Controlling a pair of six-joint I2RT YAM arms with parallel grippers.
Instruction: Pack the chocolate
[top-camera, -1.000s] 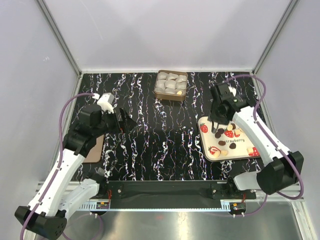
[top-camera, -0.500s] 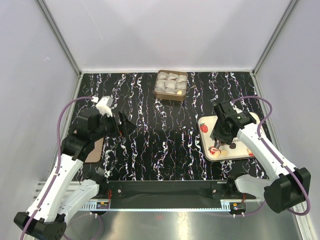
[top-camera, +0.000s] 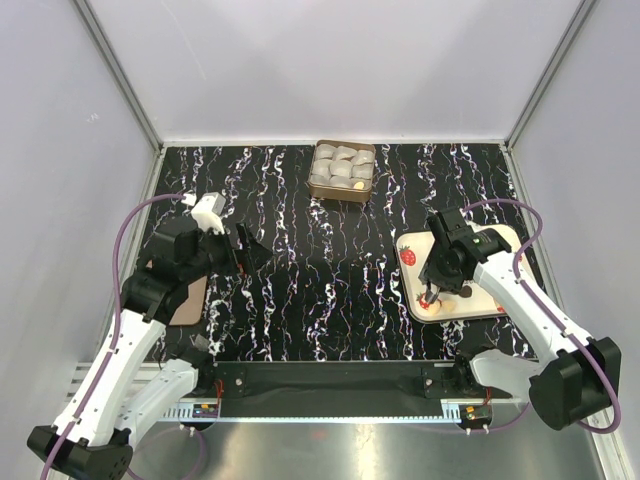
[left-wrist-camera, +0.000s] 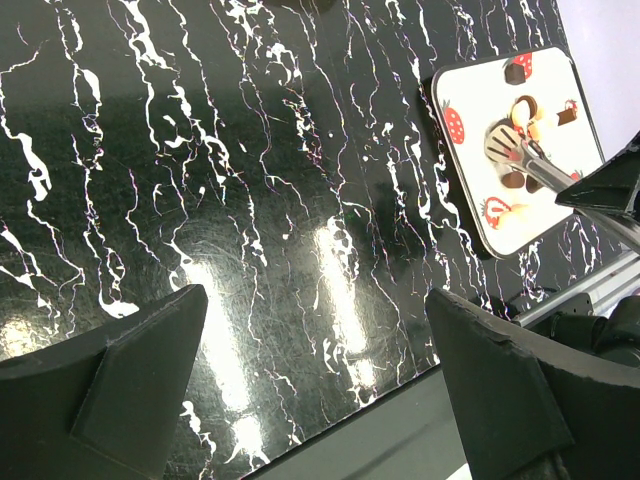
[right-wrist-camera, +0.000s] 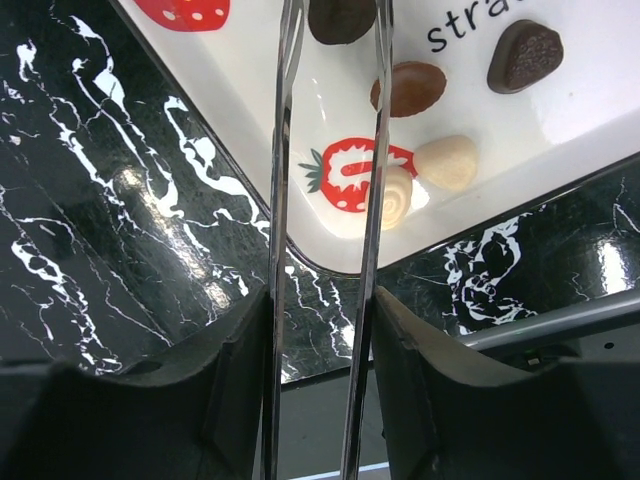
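Note:
Several small chocolates lie on the white strawberry-print tray at the right: a dark heart, a brown oval, a cream one and a cream swirl. My right gripper is shut on metal tongs, which reach down over the tray's near-left part. A dark round chocolate sits between the tong arms; the tips are cut off by the frame's top edge. My left gripper is open and empty above the black marble table. It sees the tongs from afar.
A brown box of white paper cups stands at the back centre; one cup holds a pale candy. A brown lid lies under the left arm at the table's left edge. The table's front edge is close.
My right gripper has moved with the tongs from the tray's far-left part toward its near-left part and lowered. The left arm shifted slightly, then held still.

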